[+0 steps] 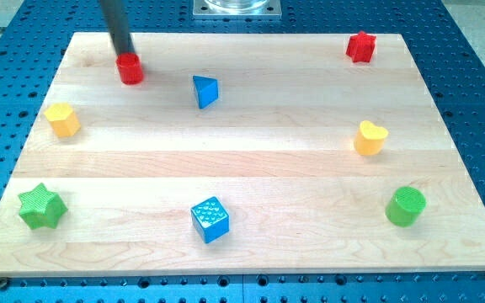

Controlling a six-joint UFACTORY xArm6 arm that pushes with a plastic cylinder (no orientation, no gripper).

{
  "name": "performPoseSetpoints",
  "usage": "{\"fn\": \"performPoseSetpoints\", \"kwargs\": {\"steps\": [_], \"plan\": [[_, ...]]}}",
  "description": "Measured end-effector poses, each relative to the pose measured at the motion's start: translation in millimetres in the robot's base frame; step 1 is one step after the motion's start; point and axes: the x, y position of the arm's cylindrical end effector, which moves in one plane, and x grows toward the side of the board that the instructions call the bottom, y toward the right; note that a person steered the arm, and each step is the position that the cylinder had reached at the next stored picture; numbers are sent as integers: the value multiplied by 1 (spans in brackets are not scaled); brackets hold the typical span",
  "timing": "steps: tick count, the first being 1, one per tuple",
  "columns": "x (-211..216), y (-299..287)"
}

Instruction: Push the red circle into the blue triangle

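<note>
The wooden desk [242, 143] fills most of the view, with a blue board full of holes [478, 101] around it. My rod [116, 25] comes down from the view's top left, and my tip [128, 55] sits right at the top edge of the red circle [130, 69], touching it or very close; I cannot tell which. There is no hand on this arm, just the rod, so there is nothing to be apart or together. The red circle is near the desk's top left corner. The blue triangle [205, 91] is to the view's right of the red circle and a little lower, near it but not touching. A yellow block [62, 119] sits below the red circle, by the left edge. A green star [40, 207] is in the bottom left corner. A blue cube [210, 220] is near the bottom middle. A green circle [406, 206] is at the bottom right. A yellow heart [370, 138] is above it on the right side. A red star [360, 47] is at the top right. A grey metal base [237, 7] shows at the top middle.
</note>
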Motion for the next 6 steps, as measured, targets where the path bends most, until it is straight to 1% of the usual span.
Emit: {"fn": "performPoseSetpoints", "kwargs": {"steps": [1, 2, 3, 4, 5, 6], "plan": [[75, 77], [66, 86], [23, 65], [-6, 46], [18, -23], [62, -19]]}}
